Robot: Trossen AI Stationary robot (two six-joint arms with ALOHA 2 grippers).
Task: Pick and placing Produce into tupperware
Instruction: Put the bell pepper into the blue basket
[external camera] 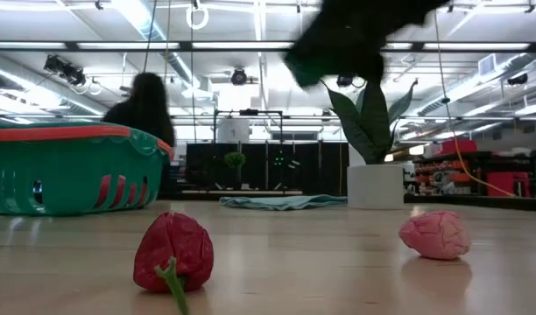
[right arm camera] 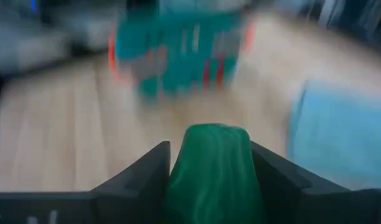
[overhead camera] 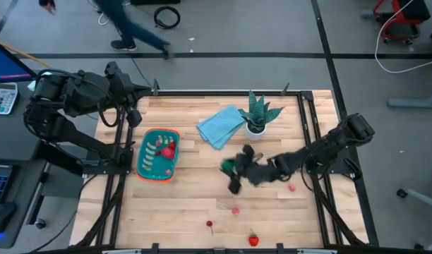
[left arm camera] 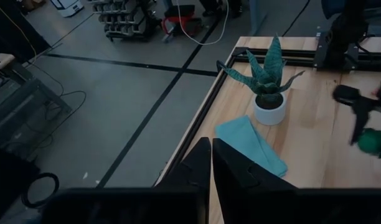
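My right gripper (overhead camera: 234, 169) hovers over the table's middle, shut on a green produce piece (right arm camera: 210, 165), with the teal tupperware (right arm camera: 178, 53) ahead of it. The tupperware (overhead camera: 158, 154) sits on the table's left part and holds red and pale pieces (overhead camera: 166, 147). Loose red and pink pieces lie on the boards: one (overhead camera: 291, 188) near the right arm, and others (overhead camera: 235, 210), (overhead camera: 210, 225), (overhead camera: 253, 240) toward the near edge. My left gripper (left arm camera: 211, 158) is shut and waits above the table's far left corner. My right gripper pinches the green piece between its two fingers (right arm camera: 147, 171), one on each side of it. The piece's top end (right arm camera: 212, 134) shows past the fingers in the wrist view. It is lifted clear of the table.
A spiky potted plant (overhead camera: 257, 113) in a white pot and a folded light blue cloth (overhead camera: 220, 125) lie by the far edge. A person (overhead camera: 128, 25) walks on the floor beyond the table. Bare boards stretch between the tupperware and the right gripper.
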